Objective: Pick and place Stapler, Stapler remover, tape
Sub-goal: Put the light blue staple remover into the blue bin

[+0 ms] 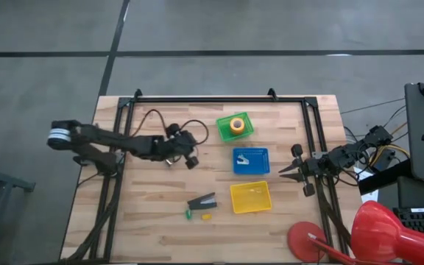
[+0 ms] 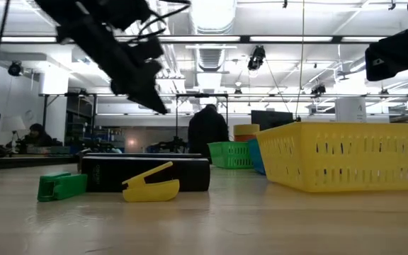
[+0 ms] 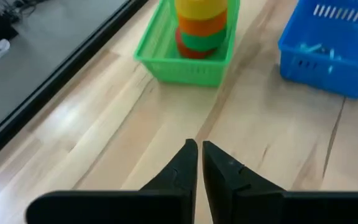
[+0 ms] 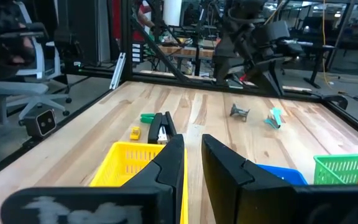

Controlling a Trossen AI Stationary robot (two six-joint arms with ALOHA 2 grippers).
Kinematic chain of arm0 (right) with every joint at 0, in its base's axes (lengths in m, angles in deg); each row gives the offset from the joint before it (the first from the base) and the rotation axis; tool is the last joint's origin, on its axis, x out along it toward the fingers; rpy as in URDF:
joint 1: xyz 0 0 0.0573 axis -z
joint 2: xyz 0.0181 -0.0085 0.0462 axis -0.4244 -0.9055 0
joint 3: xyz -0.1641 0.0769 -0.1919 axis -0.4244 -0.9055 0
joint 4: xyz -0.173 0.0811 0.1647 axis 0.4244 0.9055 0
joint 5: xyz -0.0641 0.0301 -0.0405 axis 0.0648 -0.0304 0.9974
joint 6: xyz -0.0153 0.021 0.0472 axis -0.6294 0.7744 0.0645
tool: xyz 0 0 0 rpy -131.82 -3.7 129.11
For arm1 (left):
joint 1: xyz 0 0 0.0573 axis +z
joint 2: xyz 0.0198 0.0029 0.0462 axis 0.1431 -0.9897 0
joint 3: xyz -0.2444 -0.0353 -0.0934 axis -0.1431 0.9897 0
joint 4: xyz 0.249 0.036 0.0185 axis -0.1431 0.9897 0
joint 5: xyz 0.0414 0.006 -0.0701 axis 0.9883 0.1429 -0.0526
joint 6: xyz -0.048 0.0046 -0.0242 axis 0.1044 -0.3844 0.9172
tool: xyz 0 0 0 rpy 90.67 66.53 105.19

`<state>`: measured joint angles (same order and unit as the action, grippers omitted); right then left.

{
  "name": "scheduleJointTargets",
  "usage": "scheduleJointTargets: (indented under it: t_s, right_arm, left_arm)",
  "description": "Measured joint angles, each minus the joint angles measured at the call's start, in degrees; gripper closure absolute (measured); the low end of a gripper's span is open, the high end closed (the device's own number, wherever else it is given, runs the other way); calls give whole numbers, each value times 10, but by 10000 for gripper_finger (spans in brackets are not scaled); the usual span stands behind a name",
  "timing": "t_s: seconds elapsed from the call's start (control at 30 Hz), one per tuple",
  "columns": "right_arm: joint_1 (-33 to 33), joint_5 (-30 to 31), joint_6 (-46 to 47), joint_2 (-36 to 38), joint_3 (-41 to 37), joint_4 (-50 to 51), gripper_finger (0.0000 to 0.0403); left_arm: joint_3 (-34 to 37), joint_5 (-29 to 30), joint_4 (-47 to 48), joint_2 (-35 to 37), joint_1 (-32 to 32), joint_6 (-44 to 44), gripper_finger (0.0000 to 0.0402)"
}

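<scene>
The dark wedge-shaped stapler lies flat on the table near the yellow basket; it also shows in the low view and the right wrist view. The tape sits stacked in the green basket, a yellow roll on top. A small pale item lies in the blue basket. My left gripper hovers shut over bare table, to the left of the blue basket. My right gripper waits to the right of the blue basket, its fingers a narrow gap apart.
A tiny green bit and a yellow bit lie beside the stapler. A small grey metal piece and a cyan object rest on the table under the left arm. Black frame rails border the table.
</scene>
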<state>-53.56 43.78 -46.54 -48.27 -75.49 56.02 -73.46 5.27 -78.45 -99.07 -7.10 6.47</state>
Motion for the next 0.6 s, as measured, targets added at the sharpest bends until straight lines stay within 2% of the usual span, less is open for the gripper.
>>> scheduleJointTargets:
  t_s: [0.3, 0.6]
  right_arm:
    - [0, 0, 0, 0, 0, 0, 351]
    - [0, 0, 0, 0, 0, 0, 351]
  left_arm:
    - [89, 9, -32, 77, 0, 26, 376]
    - [100, 9, -57, 81, 0, 29, 378]
